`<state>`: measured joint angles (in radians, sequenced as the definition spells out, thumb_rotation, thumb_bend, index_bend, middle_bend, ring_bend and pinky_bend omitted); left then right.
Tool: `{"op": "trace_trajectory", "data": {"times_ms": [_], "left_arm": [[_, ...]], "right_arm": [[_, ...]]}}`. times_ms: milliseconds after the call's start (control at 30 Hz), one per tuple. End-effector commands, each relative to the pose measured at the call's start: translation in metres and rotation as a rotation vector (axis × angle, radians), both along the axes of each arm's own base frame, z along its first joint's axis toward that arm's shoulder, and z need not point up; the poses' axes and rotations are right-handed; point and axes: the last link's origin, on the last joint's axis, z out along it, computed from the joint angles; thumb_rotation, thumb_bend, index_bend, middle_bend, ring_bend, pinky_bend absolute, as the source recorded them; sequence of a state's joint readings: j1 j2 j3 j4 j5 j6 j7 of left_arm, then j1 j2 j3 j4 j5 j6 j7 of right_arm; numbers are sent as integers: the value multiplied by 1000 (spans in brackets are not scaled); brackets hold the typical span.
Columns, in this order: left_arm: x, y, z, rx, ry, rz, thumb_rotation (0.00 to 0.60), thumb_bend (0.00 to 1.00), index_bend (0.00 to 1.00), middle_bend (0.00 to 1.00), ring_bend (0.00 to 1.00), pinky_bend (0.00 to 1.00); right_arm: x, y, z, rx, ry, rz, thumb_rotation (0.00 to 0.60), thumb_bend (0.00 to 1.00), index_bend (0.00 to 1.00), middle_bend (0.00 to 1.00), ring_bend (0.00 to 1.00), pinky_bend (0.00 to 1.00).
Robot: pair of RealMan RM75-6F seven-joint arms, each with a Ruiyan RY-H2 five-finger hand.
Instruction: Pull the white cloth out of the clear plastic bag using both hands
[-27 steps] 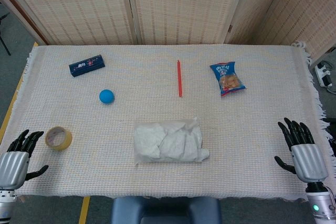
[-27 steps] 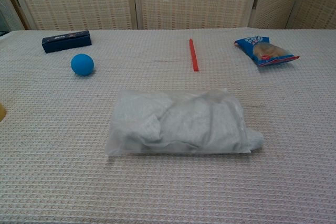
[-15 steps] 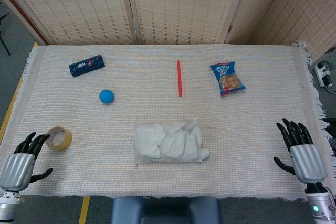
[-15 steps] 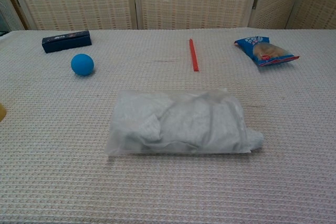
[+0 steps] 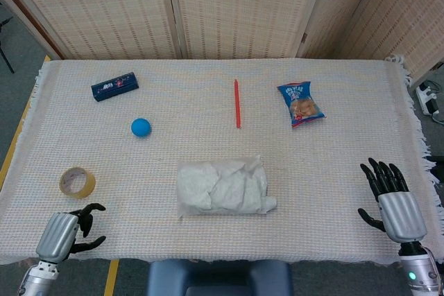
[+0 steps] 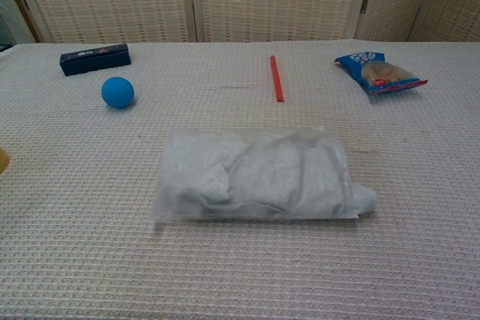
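Observation:
The clear plastic bag (image 5: 222,187) (image 6: 255,175) lies flat in the middle of the table near the front edge. The crumpled white cloth (image 5: 232,186) (image 6: 281,174) fills it, and a corner of cloth (image 6: 365,198) pokes out at the bag's right end. In the head view my left hand (image 5: 66,228) hovers at the front left corner, fingers apart, holding nothing, well left of the bag. My right hand (image 5: 392,200) is at the front right edge, fingers spread and empty, far right of the bag. Neither hand shows in the chest view.
A tape roll (image 5: 77,181) lies just above my left hand. Farther back sit a blue ball (image 5: 141,127) (image 6: 118,91), a dark blue box (image 5: 114,86) (image 6: 95,58), a red stick (image 5: 237,102) (image 6: 277,77) and a snack packet (image 5: 300,103) (image 6: 379,72). Folding screens stand behind the table.
My left hand has moved right and toward the front edge, now below the tape roll. My right hand has barely moved. The bag has not moved.

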<state>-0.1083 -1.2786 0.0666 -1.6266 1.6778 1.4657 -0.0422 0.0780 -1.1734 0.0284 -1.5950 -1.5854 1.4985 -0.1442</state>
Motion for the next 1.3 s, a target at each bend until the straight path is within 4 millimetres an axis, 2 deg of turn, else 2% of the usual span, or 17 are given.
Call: {"op": "trace_trajectory", "data": {"times_ms": [33, 100, 167, 333, 433, 533, 700, 933, 1100, 1300], "left_arm": [[11, 2, -17, -64, -41, -8, 600, 197, 469, 1000, 910, 987], [17, 4, -25, -106, -73, -6, 600, 201, 499, 1000, 976, 1000], [22, 7, -33, -120, -84, -8, 600, 206, 525, 1000, 998, 1000], [33, 15, -56, -190, -101, 38, 600, 313, 570, 1000, 1000, 1000], [41, 19, -66, -242, -132, 93, 600, 354, 557, 1000, 1000, 1000], [49, 25, -74, -273, -155, 116, 600, 335, 517, 1000, 1000, 1000], [61, 29, -87, -324, -183, 123, 600, 295, 516, 1000, 1000, 1000], [70, 43, -103, -347, -211, 145, 600, 292, 507, 1000, 1000, 1000], [78, 54, -113, -353, -205, 148, 600, 389, 572, 1000, 1000, 1000], [82, 63, -121, -370, -194, 170, 600, 415, 569, 1000, 1000, 1000]], "right_arm": [[-1, -2, -1, 1, 1, -5, 600, 135, 0, 0, 0, 0], [-1, -4, -1, -6, 0, -8, 600, 135, 0, 0, 0, 0], [-1, -4, 0, -8, 0, -11, 600, 134, 0, 0, 0, 0], [-3, -7, -1, -11, 4, -20, 600, 134, 0, 0, 0, 0], [-5, -8, 1, -19, 7, -27, 600, 134, 0, 0, 0, 0], [-6, -10, 1, -22, 9, -32, 600, 134, 0, 0, 0, 0], [-6, -11, 0, -25, 16, -32, 600, 135, 0, 0, 0, 0], [-7, -14, -2, -25, 24, -40, 600, 134, 0, 0, 0, 0], [-8, -16, -3, -24, 28, -44, 600, 134, 0, 0, 0, 0], [-9, -17, -1, -32, 28, -48, 600, 134, 0, 0, 0, 0]]}}
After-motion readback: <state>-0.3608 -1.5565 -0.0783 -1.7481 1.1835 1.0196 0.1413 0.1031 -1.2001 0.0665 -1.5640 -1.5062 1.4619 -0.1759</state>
